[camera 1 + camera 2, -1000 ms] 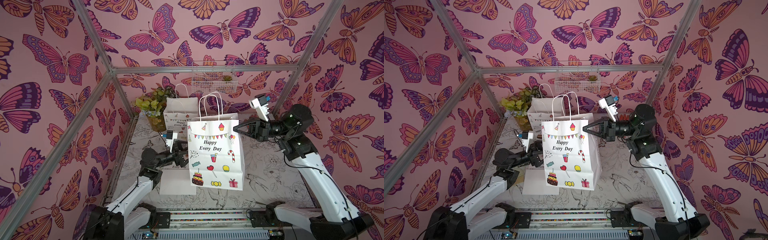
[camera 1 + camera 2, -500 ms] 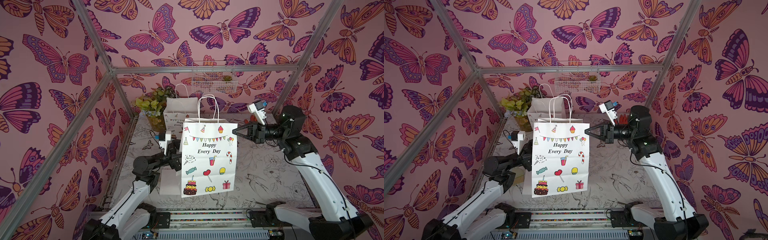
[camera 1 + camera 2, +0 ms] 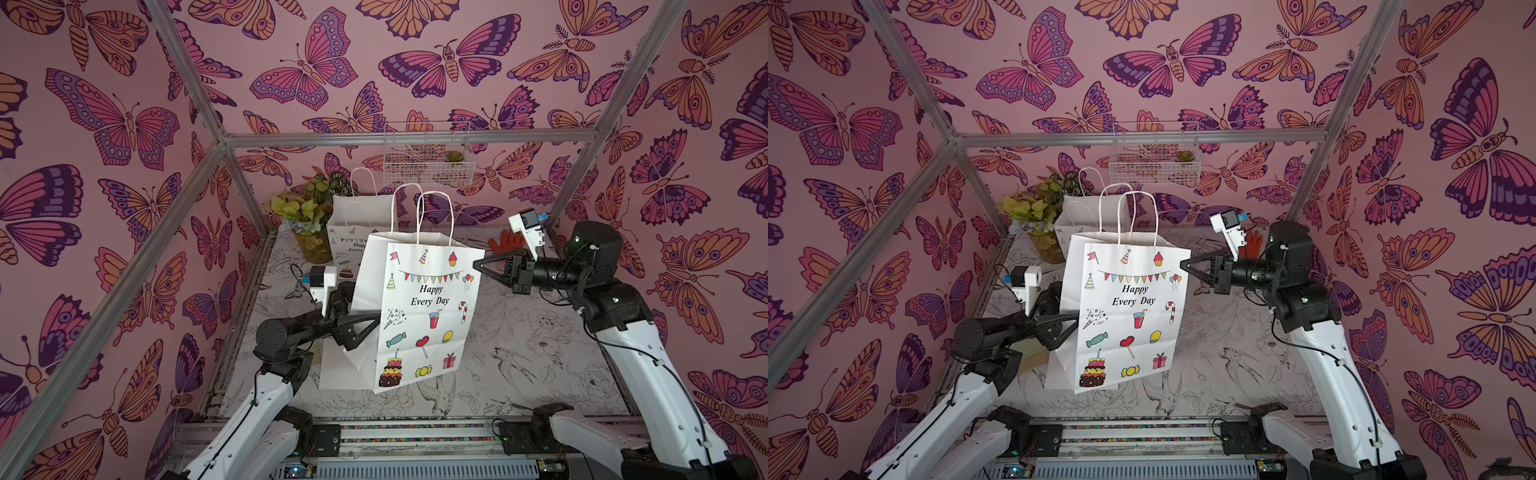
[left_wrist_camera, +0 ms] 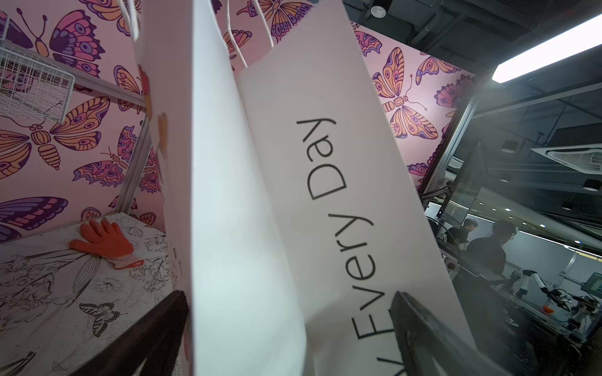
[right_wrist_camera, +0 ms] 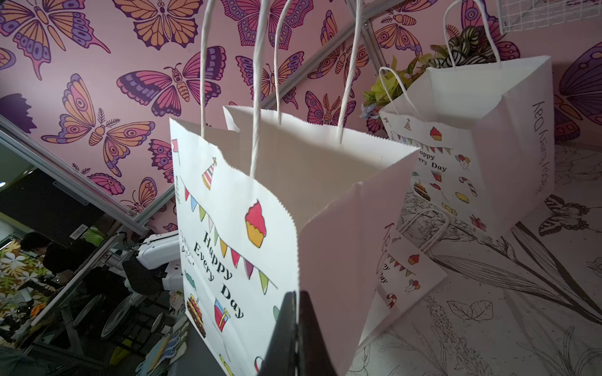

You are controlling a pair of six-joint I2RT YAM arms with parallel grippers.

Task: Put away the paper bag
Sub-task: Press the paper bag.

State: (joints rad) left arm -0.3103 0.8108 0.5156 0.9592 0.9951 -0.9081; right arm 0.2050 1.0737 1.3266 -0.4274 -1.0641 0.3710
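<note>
In both top views the paper bag [image 3: 424,316] hangs upright, lifted off the table [image 3: 540,332]. The right gripper [image 3: 476,264] pinches it at its upper side edge, jaws closed on the paper. The left gripper [image 3: 368,318] reaches the bag's opposite side with its jaws spread wide. A second bag [image 3: 361,216] stands behind, beside the plant [image 3: 299,212]. The left wrist view shows the fingers [image 4: 146,335] well apart with the bag's narrow side panel between them; whether they touch it cannot be told. The right wrist view shows the jaws pressed together on the bag's corner fold, with a flat bag [image 5: 407,270] lying on the table beyond.
</note>
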